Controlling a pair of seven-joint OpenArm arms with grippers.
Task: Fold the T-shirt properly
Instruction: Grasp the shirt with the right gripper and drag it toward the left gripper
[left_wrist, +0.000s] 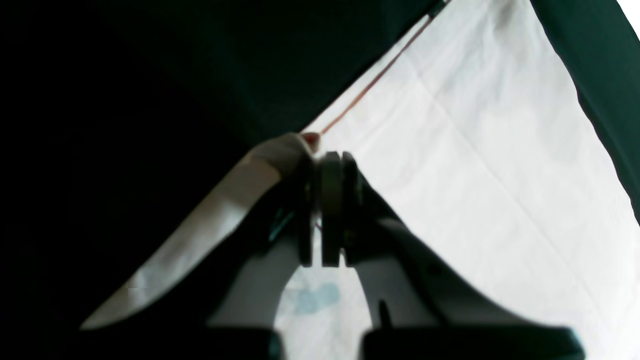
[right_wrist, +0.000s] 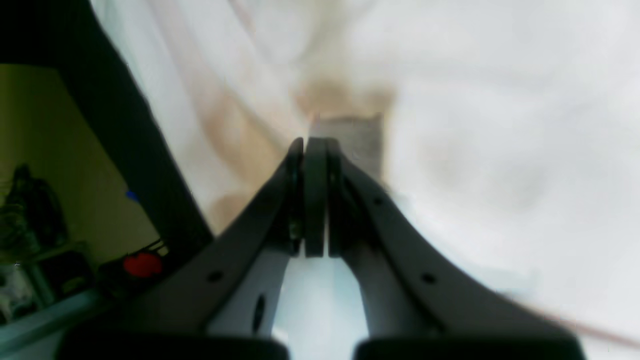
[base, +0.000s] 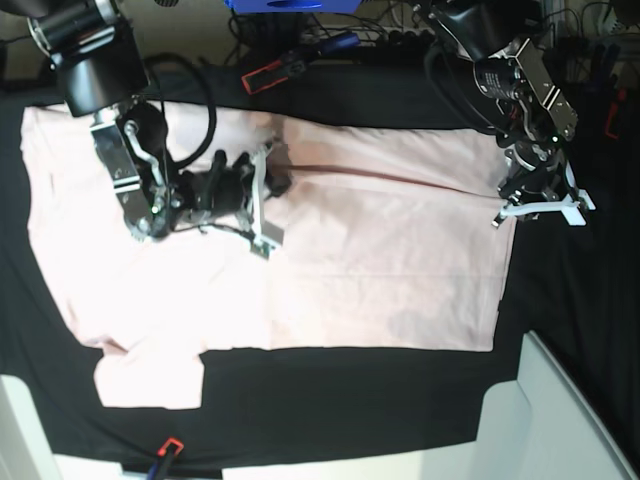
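Both grippers look clamped shut from my remote seat. My left gripper (left_wrist: 330, 165) pinches a lifted fold at the edge of the T-shirt (base: 390, 260), near the far right part of the desk (base: 330, 400). My right gripper (right_wrist: 312, 145) has its jaws pressed together on the pale fabric further left, near the far edge. I see the pale pink T-shirt lying spread flat across the black cloth (base: 560, 330), one sleeve reaching toward the near left corner
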